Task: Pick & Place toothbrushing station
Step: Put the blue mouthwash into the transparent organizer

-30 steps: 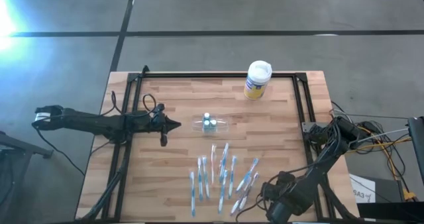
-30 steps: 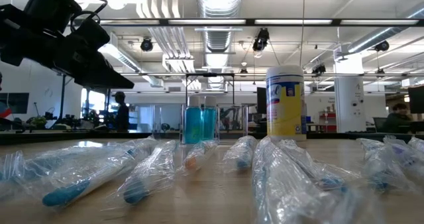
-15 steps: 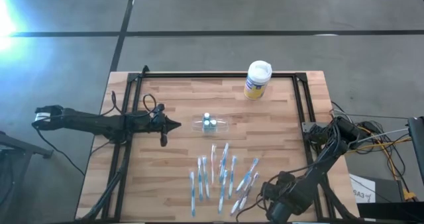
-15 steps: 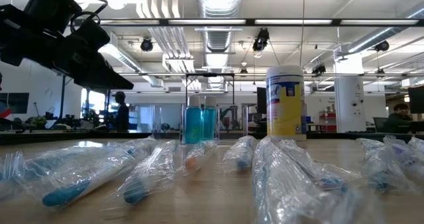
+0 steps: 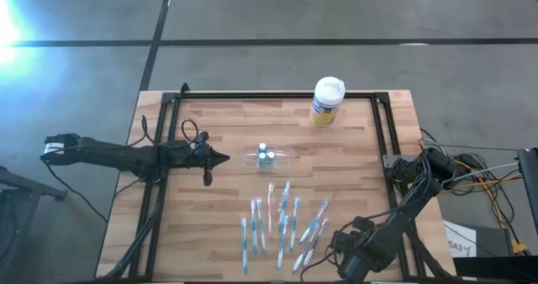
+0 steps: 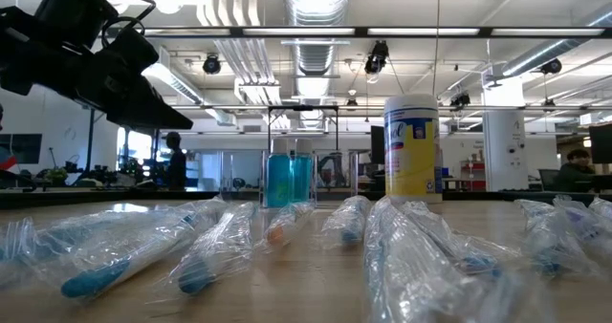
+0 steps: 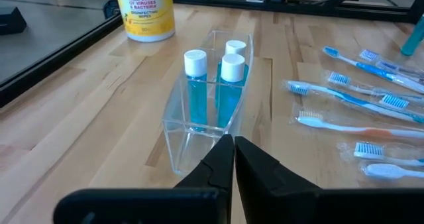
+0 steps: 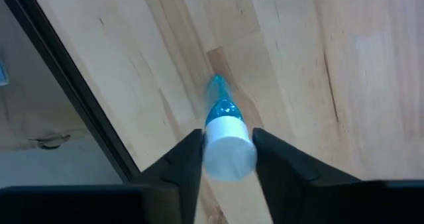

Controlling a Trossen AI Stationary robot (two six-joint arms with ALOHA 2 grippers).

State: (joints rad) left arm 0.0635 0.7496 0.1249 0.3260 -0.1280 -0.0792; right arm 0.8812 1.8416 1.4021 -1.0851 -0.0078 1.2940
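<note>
The toothbrushing station [image 5: 267,157] sits near the middle of the wooden table [image 5: 235,124], a clear plastic holder whose walls show only as a faint glassy outline against the boards. Three blue bottles with white caps [image 7: 220,85] stand upright inside it, around the middle of its length, and both ends are bare.

The left gripper [image 7: 233,148] hangs just short of the holder's near end, above the table, its two dark fingers pressed together to a thin slit with nothing between them. In the high view that arm lies stretched in from the table's left edge, its tip [image 5: 220,159] pointing at the holder with a small gap of bare wood between.

Beyond the holder, toward the far edge, stands a yellow canister with a white lid [image 5: 327,100], well apart from it. On the near side lies a loose spread of toothbrushes in clear wrappers [image 5: 282,223], blue and white with one orange-toned handle.

The right gripper [image 8: 228,159] is low at the table's near right corner, beside the black frame rail [image 8: 73,98]. Its fingers are clamped on a small blue bottle with a white cap [image 8: 225,138], cap toward the wrist camera and the blue body pointing down at the boards; whether the bottle's tip touches the wood is hard to judge.
</note>
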